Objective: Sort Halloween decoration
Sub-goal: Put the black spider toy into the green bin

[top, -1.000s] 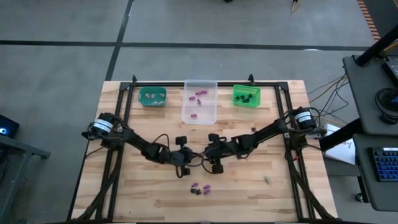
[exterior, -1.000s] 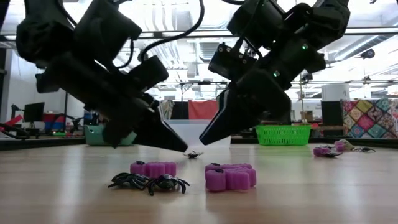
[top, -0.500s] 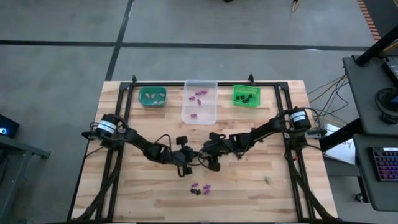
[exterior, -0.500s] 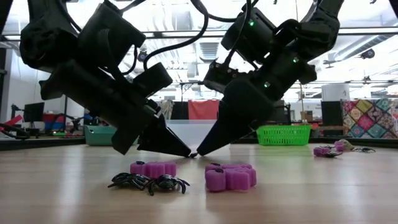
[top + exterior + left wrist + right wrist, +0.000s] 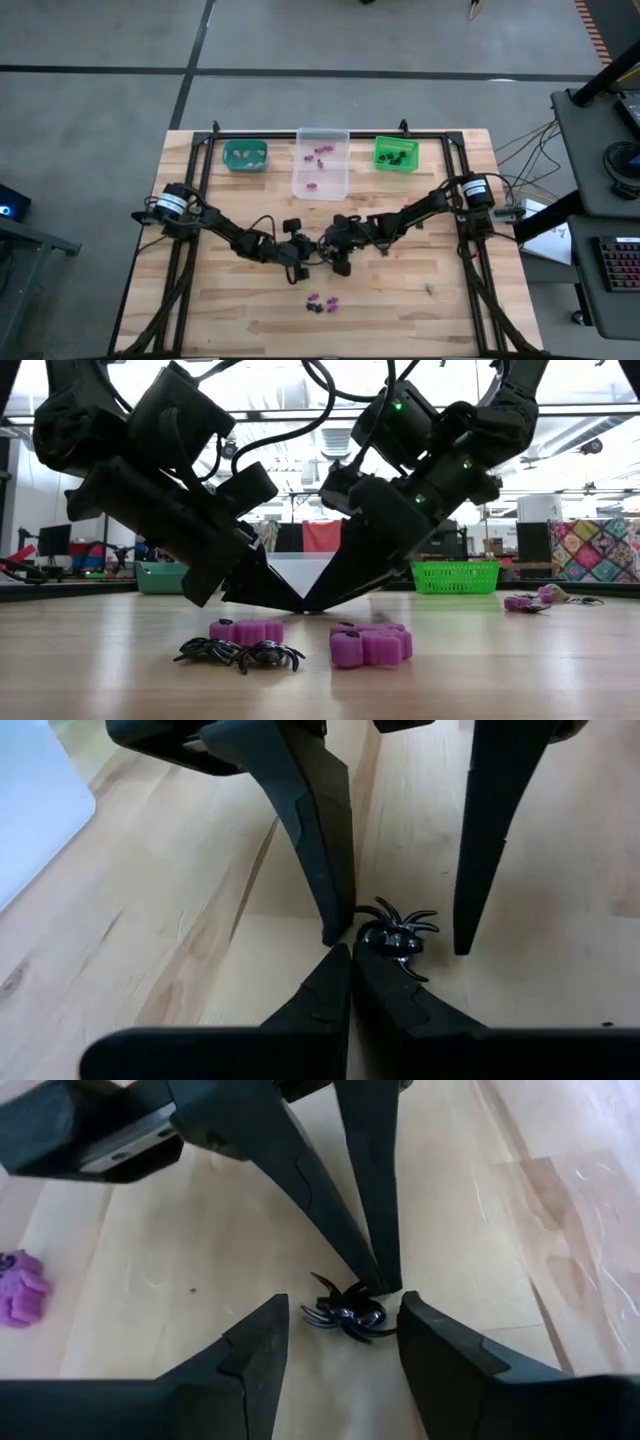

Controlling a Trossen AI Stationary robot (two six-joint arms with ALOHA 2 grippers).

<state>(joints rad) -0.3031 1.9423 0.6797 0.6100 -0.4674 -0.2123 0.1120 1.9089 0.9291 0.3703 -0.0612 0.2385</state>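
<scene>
Wood table point(image 5: 200, 320): right tool point(image 5: 343, 1342) spread around black spider point(image 5: 345, 1312); left tool point(image 5: 348, 952) closed, touching.

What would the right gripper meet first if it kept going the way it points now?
Most likely the black plastic spider lying on the table between its open fingers; the right gripper straddles it. Just beyond sit the shut tips of the left gripper, though depth is unclear.

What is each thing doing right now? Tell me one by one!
Black spider: lying flat on the wood, between the right tool's fingers, not lifted.
Right tool: open, down around the spider.
Left tool: shut, tips touching the table beside the spider.
Teal bin: upright, holds pale bits.
Clear bin: upright, holds purple bits.
Green bin: upright, holds black bits.
</scene>
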